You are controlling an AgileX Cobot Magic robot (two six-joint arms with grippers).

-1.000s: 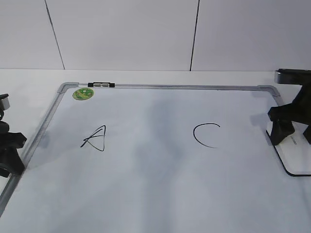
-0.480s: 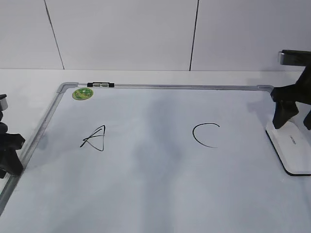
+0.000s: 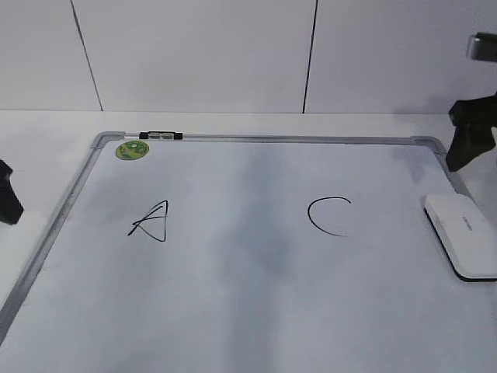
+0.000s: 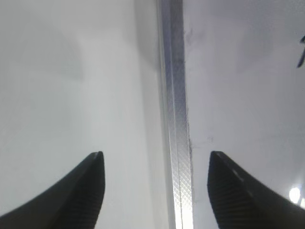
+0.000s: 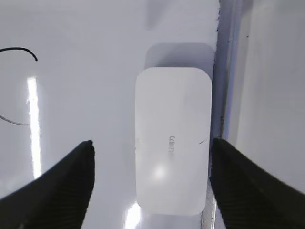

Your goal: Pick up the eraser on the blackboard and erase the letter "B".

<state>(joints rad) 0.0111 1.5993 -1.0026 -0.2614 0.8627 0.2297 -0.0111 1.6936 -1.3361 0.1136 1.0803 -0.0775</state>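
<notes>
The eraser [image 3: 460,235] lies flat on the blackboard [image 3: 233,311] by its right frame, white top up. It also shows in the right wrist view [image 5: 172,140]. My right gripper [image 3: 470,144] hangs open above it and holds nothing; its jaws [image 5: 151,143] stand apart on either side of the eraser, clear of it. My left gripper [image 3: 8,203] is at the far left edge, open and empty [image 4: 155,155] over the board's left frame [image 4: 176,119]. The letter "B" does not show; only a faint grey smear [image 3: 260,233] lies between "A" [image 3: 152,221] and "C" [image 3: 328,215].
A small black-and-silver marker [image 3: 161,136] rests on the board's top frame beside a round green sticker [image 3: 132,150]. A white table surrounds the board, with a white panelled wall behind.
My right gripper has risen up and to the right; the eraser still lies flat. My left gripper has drawn back towards the left edge.
</notes>
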